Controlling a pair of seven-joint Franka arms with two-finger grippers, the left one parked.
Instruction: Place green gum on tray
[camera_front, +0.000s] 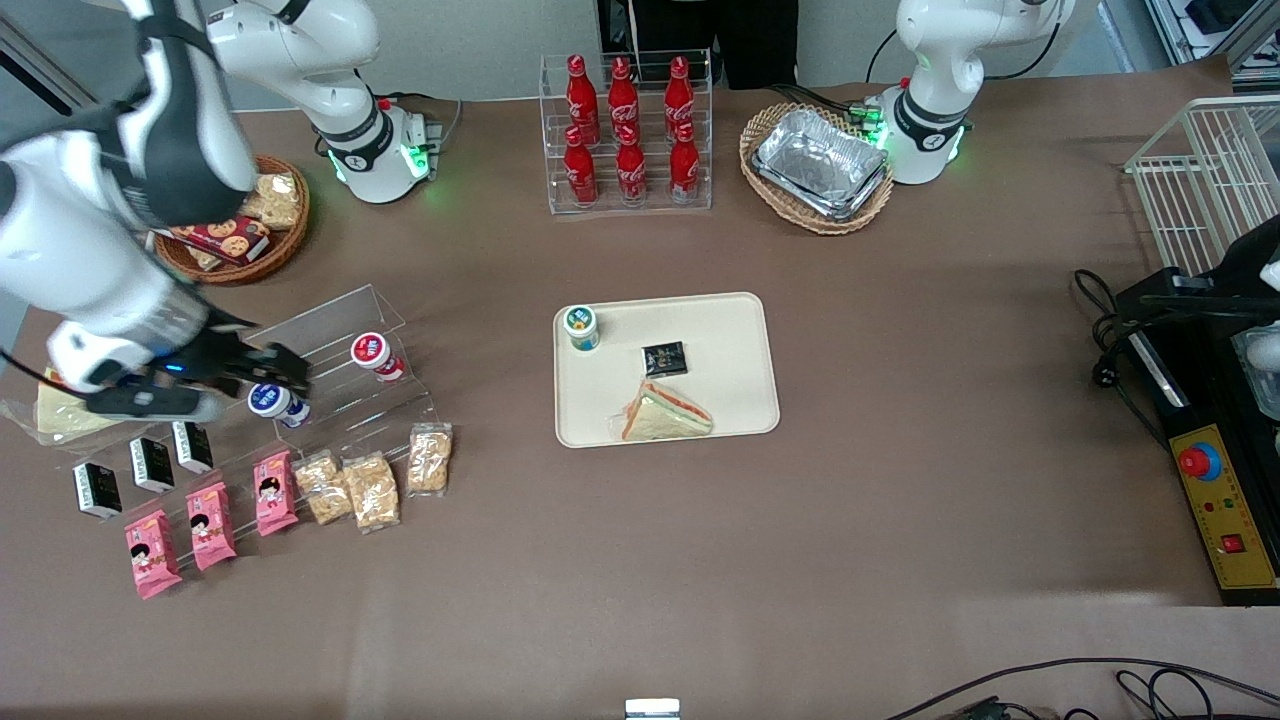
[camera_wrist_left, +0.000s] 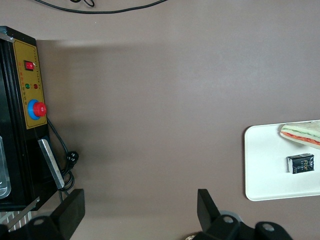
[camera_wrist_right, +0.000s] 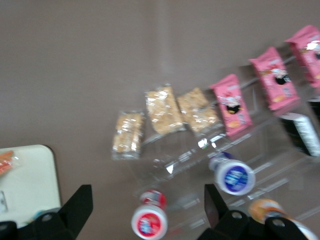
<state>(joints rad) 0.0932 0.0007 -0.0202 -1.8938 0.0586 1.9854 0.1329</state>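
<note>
Left wrist cam: brown tabletop (camera_wrist_left: 150, 100), mostly bare. Cream tray (camera_wrist_left: 260, 165) corner carries a sandwich wedge (camera_wrist_left: 302, 134) and a small black packet (camera_wrist_left: 300, 163), slightly apart. Well apart from the tray, a yellow control panel (camera_wrist_left: 31, 85) with red button (camera_wrist_left: 39, 109); black cable (camera_wrist_left: 62, 150) loops beside it.

Six cola bottles (camera_front: 625, 130); three pink packets (camera_front: 208, 524).

The green gum (camera_front: 581, 327), a small cylindrical bottle with a green-rimmed white lid and teal label, stands upright on the tray (camera_front: 735, 330), in the corner toward the working arm's end and farther from the front camera. The tray is flat, cream-beige, rectangular, round-cornered, mid-table.

The gripper (camera_front: 285, 375) hangs open above the clear rack, well apart from both.
</note>
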